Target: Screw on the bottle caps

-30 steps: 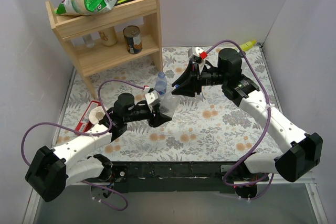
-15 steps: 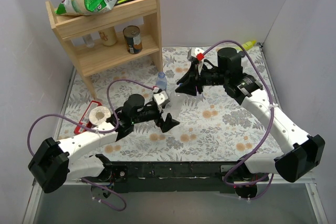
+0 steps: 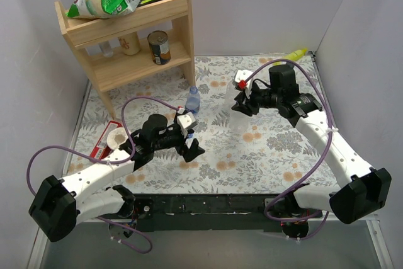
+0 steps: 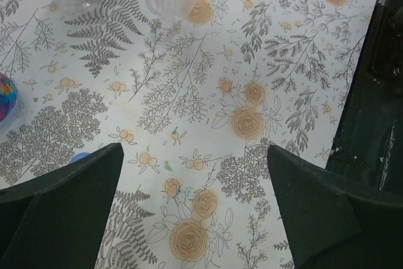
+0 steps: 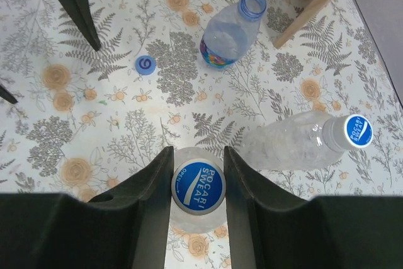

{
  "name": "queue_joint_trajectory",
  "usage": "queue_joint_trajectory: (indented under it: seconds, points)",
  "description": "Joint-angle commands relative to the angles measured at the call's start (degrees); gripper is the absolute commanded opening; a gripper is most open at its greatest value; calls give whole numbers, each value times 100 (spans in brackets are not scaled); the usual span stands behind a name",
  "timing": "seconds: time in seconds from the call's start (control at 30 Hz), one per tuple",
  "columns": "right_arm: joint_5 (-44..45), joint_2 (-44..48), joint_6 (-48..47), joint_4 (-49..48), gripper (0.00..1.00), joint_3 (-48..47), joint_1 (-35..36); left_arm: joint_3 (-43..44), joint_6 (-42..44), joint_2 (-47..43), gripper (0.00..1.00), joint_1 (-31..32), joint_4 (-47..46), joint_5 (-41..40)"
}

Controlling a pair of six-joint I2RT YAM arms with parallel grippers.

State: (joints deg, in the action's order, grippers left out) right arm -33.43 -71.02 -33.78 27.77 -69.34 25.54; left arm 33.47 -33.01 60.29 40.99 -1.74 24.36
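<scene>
Nearly there: right gripper [image 5: 198, 155] pinches cap [image 5: 198, 187] on bottle [image 5: 199, 220] directly beneath it, carrying it away to set it down. Just beside it, second bottle [image 5: 289, 146], already capped. Further ahead of fingers, third bottle [image 5: 230, 33], mouth open, loose cap [image 5: 145, 64] on table [image 5: 126, 124] alongside. Meanwhile left gripper [image 4: 194, 150] spread wide, empty, hovers by loose cap. One bottle left.
</scene>
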Motion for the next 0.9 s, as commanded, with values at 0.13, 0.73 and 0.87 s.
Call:
queue_joint_trajectory:
  seconds: [0.13, 0.73, 0.87]
  points:
    - [-585, 203, 257, -1510, 1, 965, -576, -227, 41, -202, 98, -4, 95, -54]
    - [-146, 185, 627, -1555, 29, 1256, -594, -271, 67, -149, 98, -12, 68, -28]
    - [-102, 220, 645, -1520, 33, 1335, -594, -297, 67, -141, 98, -12, 42, 7]
